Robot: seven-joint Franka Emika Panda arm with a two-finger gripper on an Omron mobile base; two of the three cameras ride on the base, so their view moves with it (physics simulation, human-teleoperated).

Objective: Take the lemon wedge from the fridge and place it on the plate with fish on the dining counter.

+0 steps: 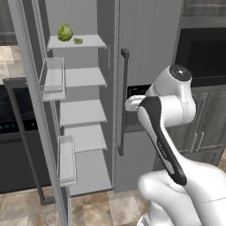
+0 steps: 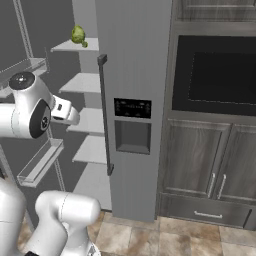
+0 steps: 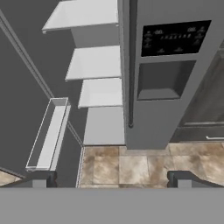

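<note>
The fridge [image 1: 145,39] stands with its left door swung open and its right door shut. On the top shelf lies the tiny yellow-green lemon wedge [image 1: 77,41] [image 2: 85,44], right beside a larger leafy green ball [image 1: 65,32] [image 2: 77,34]. My gripper [image 3: 111,180] is open with nothing between its fingertips [image 3: 40,179]. It hangs in front of the fridge, well below the top shelf, looking down at the lower shelves [image 3: 101,92] and the floor. The plate with fish and the dining counter are out of view.
The open door carries clear bins [image 1: 54,78] [image 3: 48,133] on my left. A dark stove [image 1: 17,132] sits further left. Right of the fridge are a dark built-in oven [image 2: 220,75] and grey cabinets [image 2: 210,170]. The shut door has a bar handle [image 2: 105,115] and a dispenser [image 2: 132,135].
</note>
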